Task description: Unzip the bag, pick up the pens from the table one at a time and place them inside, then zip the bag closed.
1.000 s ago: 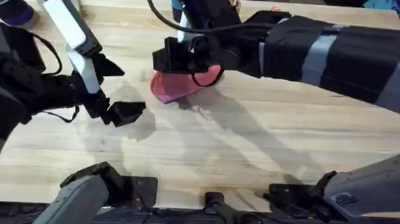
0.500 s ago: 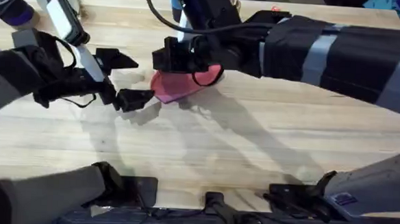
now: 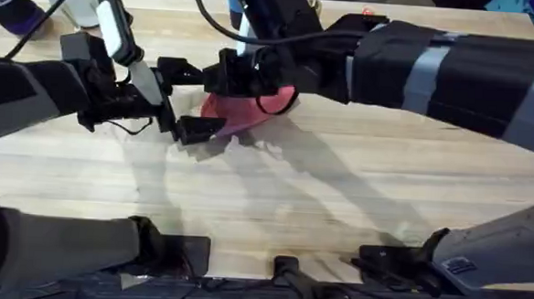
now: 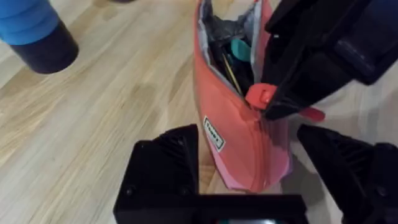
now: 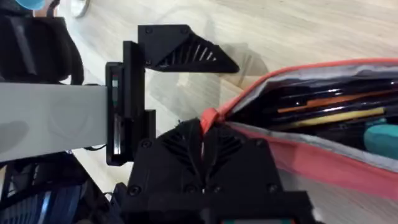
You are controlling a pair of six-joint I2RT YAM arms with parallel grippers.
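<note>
1. Bag (image 3: pixel 241 113) lies on the table (image 3: pixel 338 199) toward the far middle in the overhead view, a pink-red pouch with the two grippers meeting at its near-left end.
2. At the far middle of the table stands a dark cup (image 3: pixel 9 6) with a blue upper part, which the left wrist view also shows beside the pouch (image 4: pixel 38 34).
3. The left arm reaches in from the left, and the left gripper (image 3: pixel 189 100) has its black fingers spread wide, one on each side of the pouch's end. In the left wrist view the two fingers (image 4: pixel 165 165) flank the bag (image 4: pixel 233 130) with gaps on both sides, touching nothing that I can see.
4. The bag's zip is open along most of its length; the grey-dark lining shows, with slim items inside, among them a yellow stick, an orange one and a teal piece (image 5: pixel 380 138).
5. The right arm comes across from the right, and the right gripper (image 5: pixel 202 146) has its fingers pressed together on the red zip pull (image 5: pixel 208 118) at the closed end of the zip. The left wrist view shows the same pull (image 4: pixel 261 96) pinched under that black gripper.
</note>
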